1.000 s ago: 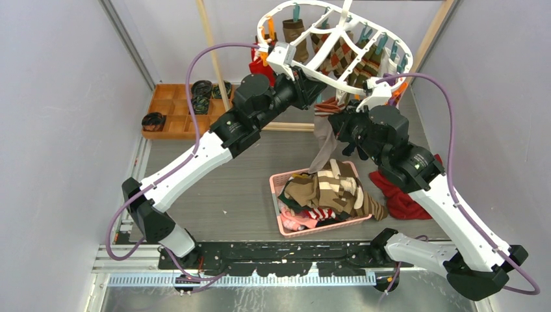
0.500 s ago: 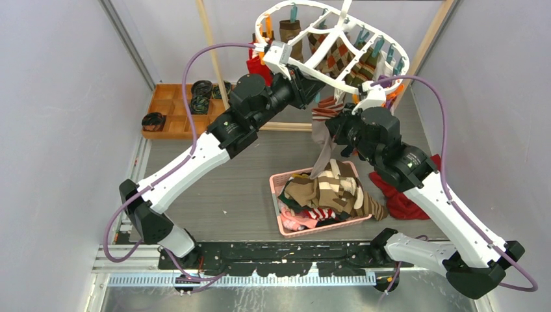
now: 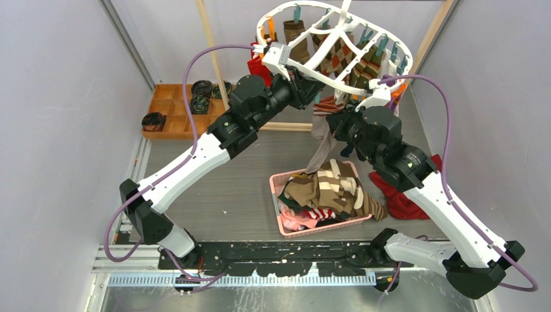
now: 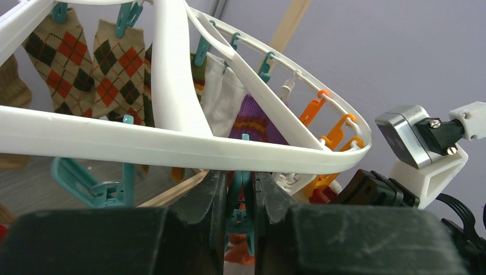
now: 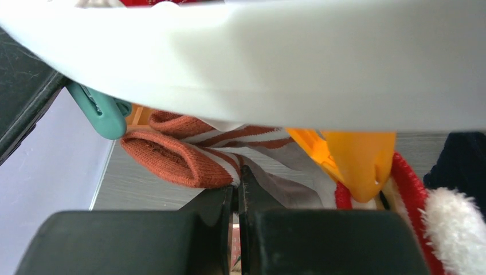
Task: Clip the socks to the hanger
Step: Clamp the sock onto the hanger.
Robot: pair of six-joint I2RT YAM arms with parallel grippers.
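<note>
under the near rim of the hanger (image 4: 172,143), the left gripper (image 4: 240,184) narrowly squeezes a teal peg (image 4: 238,220), while the right gripper (image 5: 236,193), clamped on the cuff of a striped sock (image 5: 172,160), sits farther right along that rim.

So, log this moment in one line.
left end effector: shut on teal clip | right end effector: shut on striped sock | hanger: partly filled
</note>
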